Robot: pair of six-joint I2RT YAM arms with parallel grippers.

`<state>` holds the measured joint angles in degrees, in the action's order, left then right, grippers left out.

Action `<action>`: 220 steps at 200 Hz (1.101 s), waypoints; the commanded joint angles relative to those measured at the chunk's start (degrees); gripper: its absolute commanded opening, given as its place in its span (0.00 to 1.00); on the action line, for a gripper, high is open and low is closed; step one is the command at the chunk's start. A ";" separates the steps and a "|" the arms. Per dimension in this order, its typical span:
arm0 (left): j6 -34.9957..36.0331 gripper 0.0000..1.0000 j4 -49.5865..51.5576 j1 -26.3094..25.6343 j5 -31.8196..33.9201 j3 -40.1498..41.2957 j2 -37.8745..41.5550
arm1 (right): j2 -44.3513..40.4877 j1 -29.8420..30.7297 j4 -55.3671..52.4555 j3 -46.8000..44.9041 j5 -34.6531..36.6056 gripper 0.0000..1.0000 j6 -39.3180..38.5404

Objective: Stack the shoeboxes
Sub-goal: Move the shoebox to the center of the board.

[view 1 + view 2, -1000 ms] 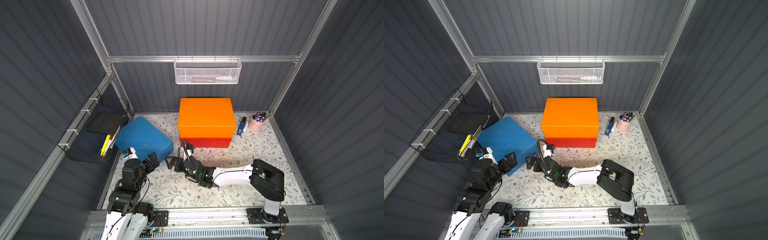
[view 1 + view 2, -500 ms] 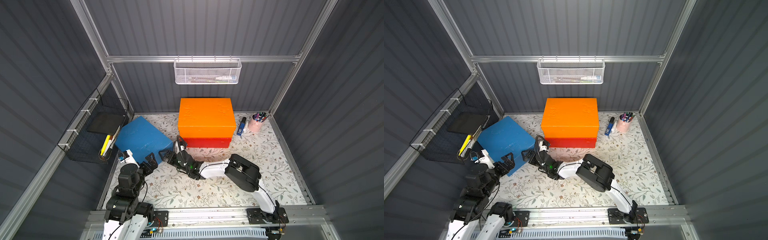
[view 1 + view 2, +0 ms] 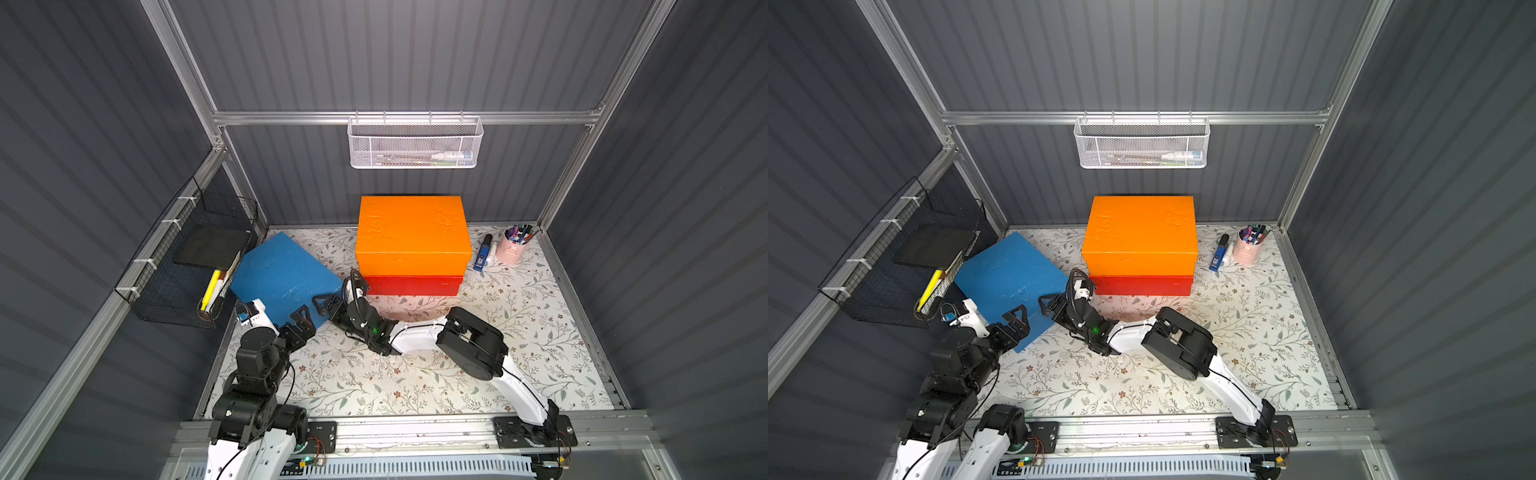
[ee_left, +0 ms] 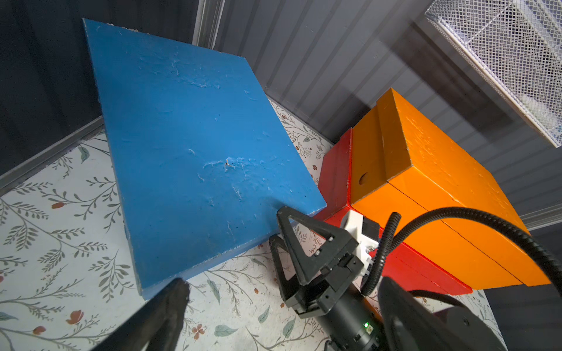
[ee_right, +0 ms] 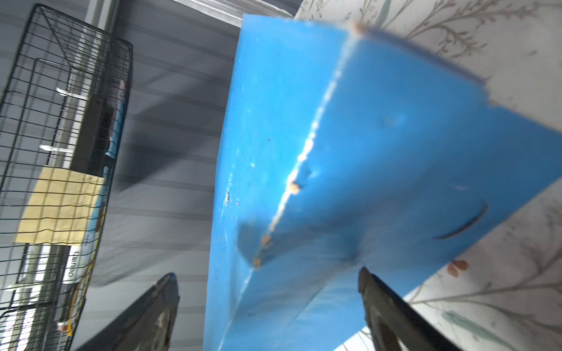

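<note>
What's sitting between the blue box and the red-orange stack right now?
The right gripper and its wrist, at the blue box's near corner beside the red box under the orange box. Farther back, bare floral mat; both top views.

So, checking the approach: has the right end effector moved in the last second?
Yes. Against the red box, the right end effector shifted leftward, up to the blue box corner.

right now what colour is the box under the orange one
Red, seen best in a top view beneath the orange box.
</note>
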<state>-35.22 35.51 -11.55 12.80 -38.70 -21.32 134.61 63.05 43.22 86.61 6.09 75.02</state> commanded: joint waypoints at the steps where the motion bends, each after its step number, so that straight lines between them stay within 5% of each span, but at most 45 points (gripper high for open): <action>1: -0.55 0.99 -0.68 0.13 -0.75 0.42 0.23 | 1.54 -0.16 0.37 2.10 -0.07 0.91 2.18; 95: -0.55 0.99 -0.66 0.13 -1.09 0.33 0.01 | 2.54 -0.29 -0.07 3.78 -0.05 0.74 2.93; 220: -0.63 0.99 -0.69 0.13 -1.15 0.27 0.05 | 1.90 -0.20 0.41 2.55 -0.28 0.35 1.80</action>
<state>-35.22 35.48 -11.55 12.38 -38.70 -21.37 136.62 62.65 42.61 89.86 5.96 79.18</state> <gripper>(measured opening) 0.992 0.431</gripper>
